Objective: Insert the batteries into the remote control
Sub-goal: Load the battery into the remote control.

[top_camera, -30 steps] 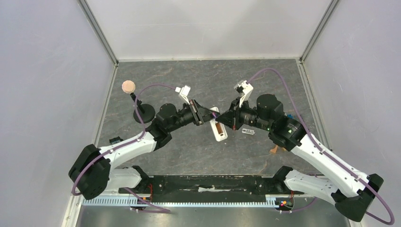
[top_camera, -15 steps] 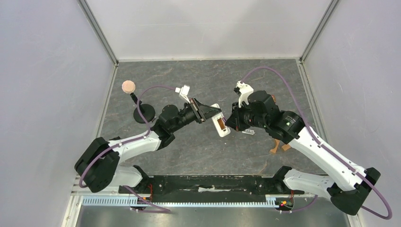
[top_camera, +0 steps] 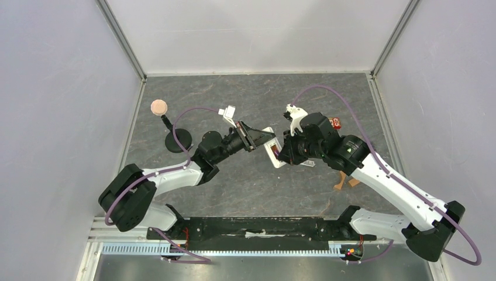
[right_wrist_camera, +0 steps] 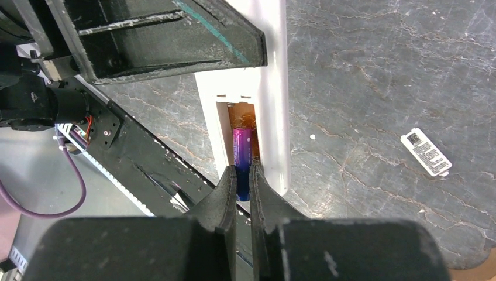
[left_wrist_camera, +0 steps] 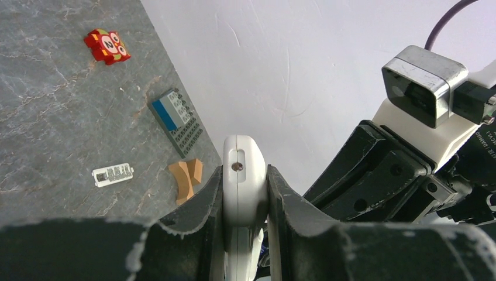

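The white remote control (top_camera: pixel 272 153) is clamped between my left gripper's (top_camera: pixel 264 139) fingers and held above the table with its open back bay facing my right arm. In the left wrist view its rounded end (left_wrist_camera: pixel 244 175) fills my left gripper (left_wrist_camera: pixel 245 196). My right gripper (right_wrist_camera: pixel 243 175) is shut on a purple-blue battery (right_wrist_camera: pixel 242 149), whose far end lies inside the remote's (right_wrist_camera: pixel 272 88) recessed bay, over its copper-brown floor. In the top view my right gripper (top_camera: pixel 283 153) sits against the remote. No other battery shows.
A red block (left_wrist_camera: pixel 107 47), a blue and grey ridged box (left_wrist_camera: pixel 177 121), tan wooden pieces (left_wrist_camera: pixel 186 177) and a white label tag (right_wrist_camera: pixel 426 151) lie on the grey table to the right. A black stand with a pink disc (top_camera: pixel 159 107) is at the left. Walls enclose the table.
My right arm has moved down and brought its gripper onto the remote. My left gripper has shifted the remote slightly right, toward it.
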Motion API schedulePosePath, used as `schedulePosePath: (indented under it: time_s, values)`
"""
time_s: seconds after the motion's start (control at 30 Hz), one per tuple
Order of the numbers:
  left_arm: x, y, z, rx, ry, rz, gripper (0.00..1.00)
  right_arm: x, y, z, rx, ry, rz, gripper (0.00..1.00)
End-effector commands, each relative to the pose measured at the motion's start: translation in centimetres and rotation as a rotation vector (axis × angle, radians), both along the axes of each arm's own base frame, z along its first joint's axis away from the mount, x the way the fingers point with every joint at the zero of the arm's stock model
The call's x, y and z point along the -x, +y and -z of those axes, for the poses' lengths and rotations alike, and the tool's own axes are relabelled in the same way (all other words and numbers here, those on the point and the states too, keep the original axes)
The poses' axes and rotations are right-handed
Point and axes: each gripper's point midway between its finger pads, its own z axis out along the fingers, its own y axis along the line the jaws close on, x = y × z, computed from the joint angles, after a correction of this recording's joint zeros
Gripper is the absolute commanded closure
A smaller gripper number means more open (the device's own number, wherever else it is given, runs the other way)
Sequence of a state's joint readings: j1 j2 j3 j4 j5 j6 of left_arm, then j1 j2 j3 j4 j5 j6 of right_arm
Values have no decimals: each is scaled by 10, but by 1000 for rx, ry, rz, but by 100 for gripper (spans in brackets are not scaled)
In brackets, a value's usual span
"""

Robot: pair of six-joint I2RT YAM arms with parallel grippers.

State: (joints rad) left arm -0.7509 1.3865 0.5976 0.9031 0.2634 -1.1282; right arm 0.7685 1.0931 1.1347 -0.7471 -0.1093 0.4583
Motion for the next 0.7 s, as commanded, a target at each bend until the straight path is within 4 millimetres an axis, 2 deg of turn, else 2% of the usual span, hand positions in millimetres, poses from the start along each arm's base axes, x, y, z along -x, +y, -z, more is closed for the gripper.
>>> schedulePosePath:
  time_s: [0.0, 0.4, 0.67]
  values:
    - [9, -1, -28, 110, -67, 26, 98, -2, 10, -17, -43, -26, -28, 93]
    - [27, -1, -48, 215, -133, 80, 98, -2, 16, -26, -87, -32, -32, 91]
    - [23, -6, -47, 203, -99, 33, 98, -5, 20, -34, -113, -59, -33, 92]
